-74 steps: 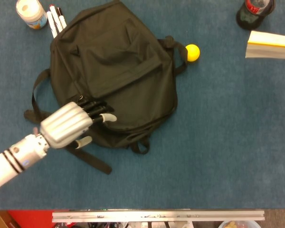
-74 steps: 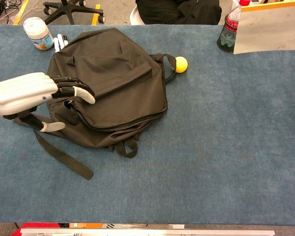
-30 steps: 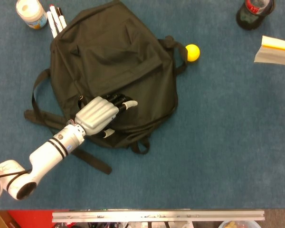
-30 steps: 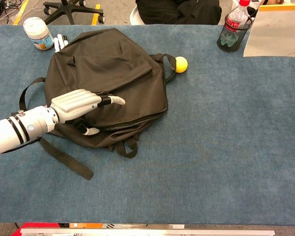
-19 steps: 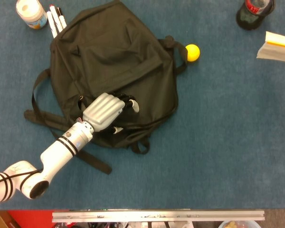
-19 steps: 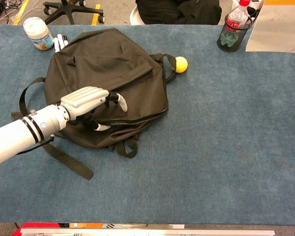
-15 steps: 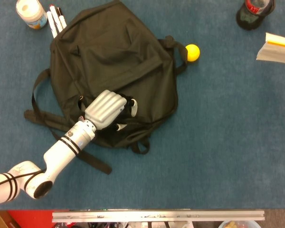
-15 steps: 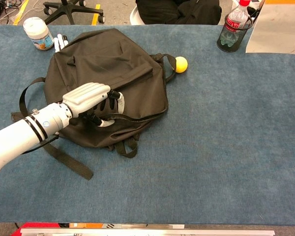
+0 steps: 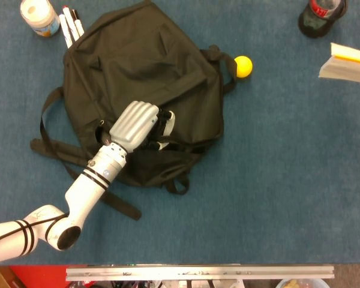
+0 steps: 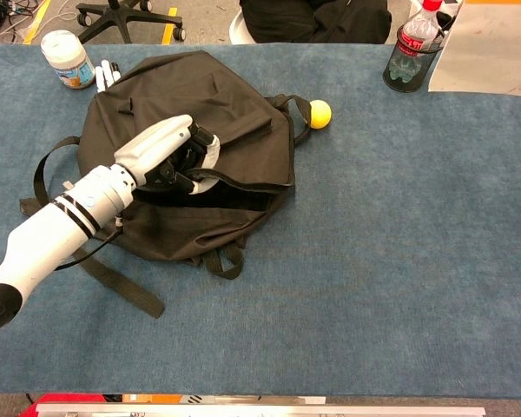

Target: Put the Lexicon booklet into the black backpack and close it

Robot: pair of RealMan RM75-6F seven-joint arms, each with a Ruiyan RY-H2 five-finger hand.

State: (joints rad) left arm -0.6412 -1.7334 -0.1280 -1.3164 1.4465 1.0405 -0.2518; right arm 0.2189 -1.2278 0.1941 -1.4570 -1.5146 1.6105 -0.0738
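The black backpack point(image 9: 144, 66) point(image 10: 182, 95) lies flat on the blue table, left of centre. My left hand point(image 9: 135, 123) point(image 10: 169, 152) grips the edge of its upper flap and holds it raised, so a dark gap point(image 10: 221, 195) shows along the zip line. The booklet point(image 9: 347, 62) point(image 10: 491, 52), white with a yellow edge, hangs at the far right edge, well away from the bag. Whatever holds the booklet is out of frame, and my right hand shows in neither view.
A white jar point(image 9: 39, 15) point(image 10: 65, 56) and markers point(image 9: 71, 24) point(image 10: 107, 73) stand at the bag's far-left corner. A yellow ball point(image 9: 243, 66) point(image 10: 319, 113) lies beside its right strap. A bottle in a black cup point(image 9: 321, 15) point(image 10: 411, 56) stands at the back right.
My left hand came in from the left onto the bag, curled its fingers on the flap edge and lifted it, opening a gap. The booklet drifted slightly at the right edge.
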